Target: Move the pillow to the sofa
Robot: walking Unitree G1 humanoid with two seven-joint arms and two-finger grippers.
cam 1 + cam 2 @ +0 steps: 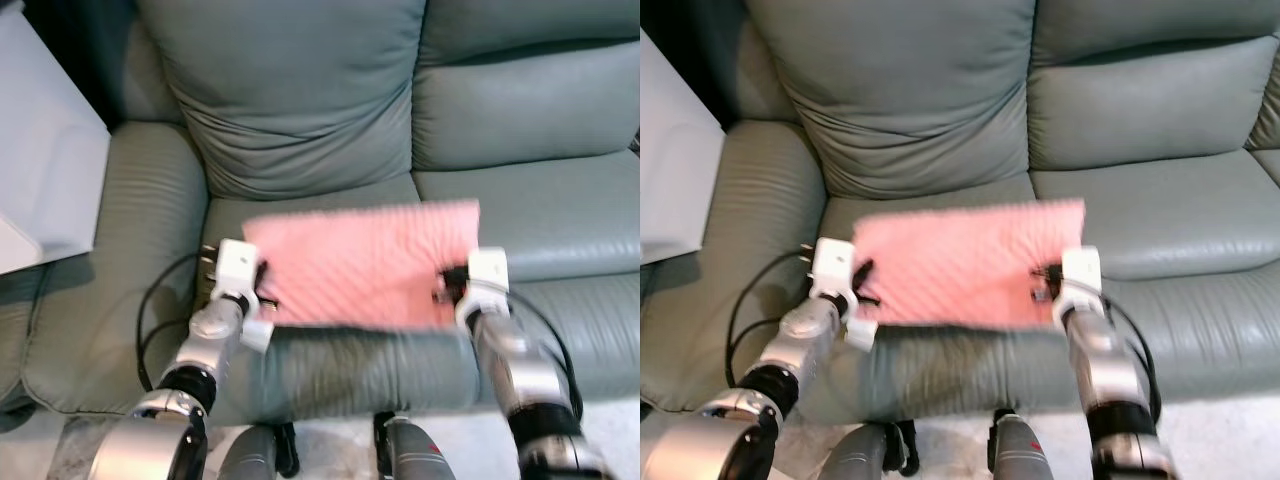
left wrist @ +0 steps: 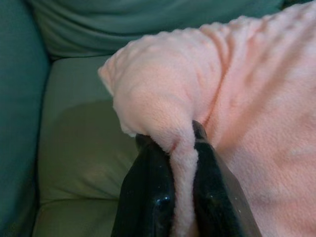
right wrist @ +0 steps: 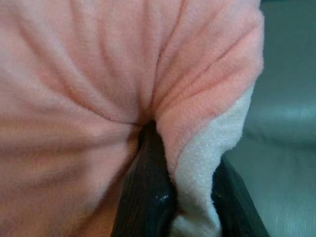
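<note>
A pink fleece pillow [image 1: 365, 262] hangs flat over the seat of a grey-green leather sofa [image 1: 300, 100], held between both arms. My left gripper [image 1: 262, 285] is shut on the pillow's left edge; the left wrist view shows its black fingers [image 2: 148, 197] pinching a fold of pink fleece [image 2: 237, 98]. At the pillow's right edge my right gripper [image 1: 445, 285] is shut on it as well, its fingers [image 3: 148, 192] clamped on pink fabric with a white underside [image 3: 207, 163]. The pillow looks blurred in the eye views.
The sofa's left armrest [image 1: 110, 260] lies left of my left arm. A white surface [image 1: 40, 170] stands beyond the armrest at far left. Back cushions [image 1: 520, 100] rise behind the seat. A black cable [image 1: 150, 310] loops over the left armrest.
</note>
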